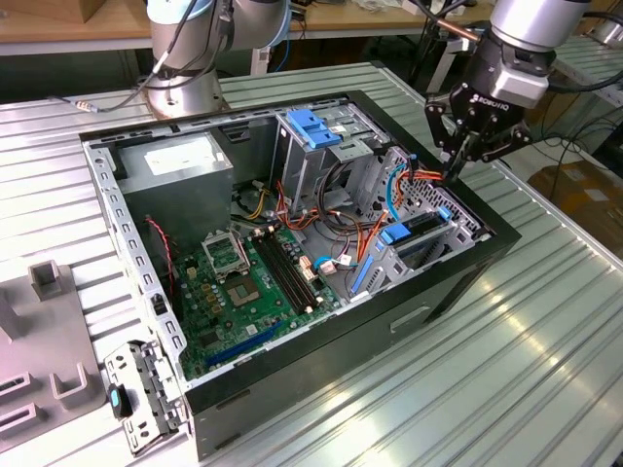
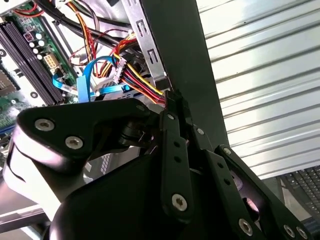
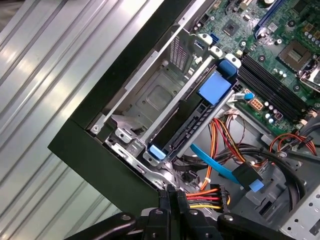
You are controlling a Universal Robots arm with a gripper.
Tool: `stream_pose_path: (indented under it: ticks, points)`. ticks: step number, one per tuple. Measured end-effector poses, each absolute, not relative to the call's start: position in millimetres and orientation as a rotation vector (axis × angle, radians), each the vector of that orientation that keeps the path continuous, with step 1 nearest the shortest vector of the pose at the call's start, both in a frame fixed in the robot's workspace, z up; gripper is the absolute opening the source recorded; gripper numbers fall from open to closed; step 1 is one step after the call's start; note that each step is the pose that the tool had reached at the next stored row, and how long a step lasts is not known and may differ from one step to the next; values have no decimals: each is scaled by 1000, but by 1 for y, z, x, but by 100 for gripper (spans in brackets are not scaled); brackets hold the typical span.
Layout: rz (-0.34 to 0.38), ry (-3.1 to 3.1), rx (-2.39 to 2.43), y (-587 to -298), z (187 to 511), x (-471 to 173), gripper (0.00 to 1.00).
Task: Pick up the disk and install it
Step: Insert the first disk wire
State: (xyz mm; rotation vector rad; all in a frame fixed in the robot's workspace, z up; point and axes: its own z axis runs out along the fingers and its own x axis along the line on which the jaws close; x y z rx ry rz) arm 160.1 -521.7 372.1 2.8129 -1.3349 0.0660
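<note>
The disk (image 1: 421,226) sits on edge in the drive bay at the open computer case's corner, on the exterior view's right. It is dark, with blue tabs at both ends. In the first wrist view the disk (image 3: 192,122) lies slotted between the bay's metal walls. My gripper (image 1: 456,171) hangs just above the case's rim, a little beyond the disk, holding a bundle of orange and yellow cables. Its fingers (image 2: 170,112) are nearly closed, with the cables between them, as both wrist views show. The gripper (image 3: 172,194) is apart from the disk.
The case (image 1: 321,350) lies open on a ribbed metal table. Inside are a green motherboard (image 1: 248,277), a grey power-supply box (image 1: 180,167), a metal cage with a blue handle (image 1: 313,126) and loose cables (image 3: 215,192). A metal bracket (image 1: 141,384) and grey fixtures (image 1: 49,282) lie on the exterior view's left.
</note>
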Motion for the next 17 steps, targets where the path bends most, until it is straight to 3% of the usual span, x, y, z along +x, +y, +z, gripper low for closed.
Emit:
stream_pose_path:
  ticks: [17]
  points:
    - [67, -1477, 2733, -522, 372, 154, 17]
